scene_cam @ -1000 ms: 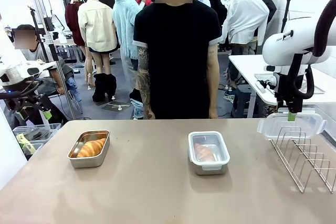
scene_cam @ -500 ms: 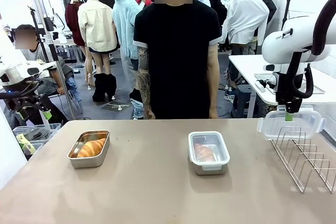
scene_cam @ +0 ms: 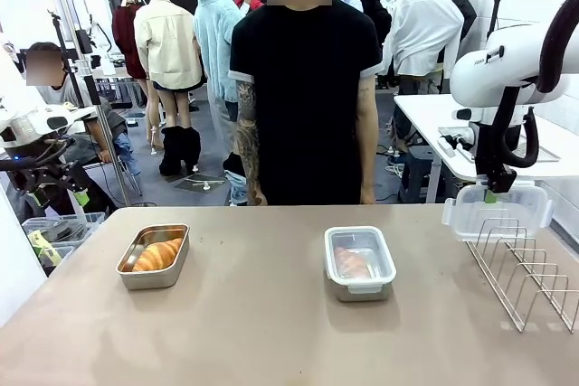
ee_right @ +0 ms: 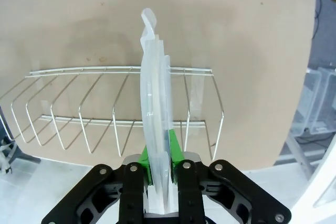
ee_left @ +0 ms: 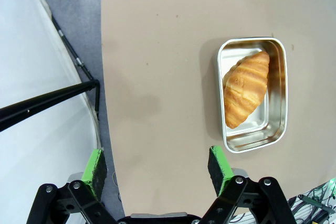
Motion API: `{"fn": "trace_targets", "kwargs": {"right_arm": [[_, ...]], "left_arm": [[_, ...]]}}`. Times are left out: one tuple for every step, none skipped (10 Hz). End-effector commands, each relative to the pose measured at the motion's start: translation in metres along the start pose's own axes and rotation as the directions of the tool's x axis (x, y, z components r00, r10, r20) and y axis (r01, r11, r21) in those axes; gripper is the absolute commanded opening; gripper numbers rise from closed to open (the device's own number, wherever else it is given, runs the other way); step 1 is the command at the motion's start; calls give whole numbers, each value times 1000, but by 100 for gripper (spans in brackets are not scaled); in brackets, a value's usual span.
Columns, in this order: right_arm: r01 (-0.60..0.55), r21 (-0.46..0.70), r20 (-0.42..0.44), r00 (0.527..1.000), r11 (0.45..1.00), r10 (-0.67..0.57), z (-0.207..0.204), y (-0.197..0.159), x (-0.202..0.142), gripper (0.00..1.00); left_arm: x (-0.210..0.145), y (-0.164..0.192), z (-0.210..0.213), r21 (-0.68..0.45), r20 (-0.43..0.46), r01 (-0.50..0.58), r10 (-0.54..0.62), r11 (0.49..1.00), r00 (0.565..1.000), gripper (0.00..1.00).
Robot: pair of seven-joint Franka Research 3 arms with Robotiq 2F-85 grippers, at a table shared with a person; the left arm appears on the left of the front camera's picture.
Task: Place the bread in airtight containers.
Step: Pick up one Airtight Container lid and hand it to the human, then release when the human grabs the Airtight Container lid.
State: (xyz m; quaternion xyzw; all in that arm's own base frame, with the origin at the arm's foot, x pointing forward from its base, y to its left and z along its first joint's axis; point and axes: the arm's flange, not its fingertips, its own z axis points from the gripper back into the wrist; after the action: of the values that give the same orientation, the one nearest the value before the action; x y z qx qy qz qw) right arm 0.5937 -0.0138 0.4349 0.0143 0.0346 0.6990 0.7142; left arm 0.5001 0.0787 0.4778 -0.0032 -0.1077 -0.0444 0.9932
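Observation:
One croissant [scene_cam: 157, 254] [ee_left: 247, 88] lies in an uncovered steel tin [scene_cam: 129, 278] [ee_left: 251, 41] on the table's left. The other croissant [scene_cam: 353, 262] shows through the translucent lid of a closed tin [scene_cam: 360, 291] at the middle. My right gripper [scene_cam: 491, 194] [ee_right: 161, 156] is shut on a second translucent lid [scene_cam: 525, 209] [ee_right: 154, 93], gripping it edge-on by its upper rim just above the wire rack [scene_cam: 529, 268] [ee_right: 100, 114]. My left gripper [scene_cam: 59, 198] [ee_left: 157, 165] hangs open beyond the table's left end, high above the uncovered tin, with nothing between its fingers.
A person in a black T-shirt [scene_cam: 303, 88] stands at the far edge with arms down. The wire rack takes up the table's right end. Bare tabletop [scene_cam: 262, 332] lies between and in front of the two tins.
My right gripper's fingers have closed on the lid's rim, and the lid is still at the same height. The left arm and both tins have not moved.

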Motion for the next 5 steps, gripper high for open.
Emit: {"fn": "trace_targets", "kwargs": {"right_arm": [[35, 7, -4, 999, 999, -35, 10, 6, 7, 0], [32, 2, 28, 999, 999, -32, 18, 15, 7, 0], [22, 6, 54, 998, 1000, -22, 25, 22, 8, 0], [16, -7, 0, 1000, 1000, -16, 9, 4, 5, 0], [16, -7, 0, 1000, 1000, -16, 9, 4, 5, 0]], "left_arm": [[-1, 0, 0, 28, 8, -15, 15, 1000, 1000, 100], [-1, 0, 0, 28, 8, -15, 15, 1000, 1000, 100], [-1, 0, 0, 28, 8, -15, 15, 1000, 1000, 100], [-1, 0, 0, 28, 8, -15, 15, 1000, 1000, 100], [-1, 0, 0, 28, 8, -15, 15, 1000, 1000, 100]]}}
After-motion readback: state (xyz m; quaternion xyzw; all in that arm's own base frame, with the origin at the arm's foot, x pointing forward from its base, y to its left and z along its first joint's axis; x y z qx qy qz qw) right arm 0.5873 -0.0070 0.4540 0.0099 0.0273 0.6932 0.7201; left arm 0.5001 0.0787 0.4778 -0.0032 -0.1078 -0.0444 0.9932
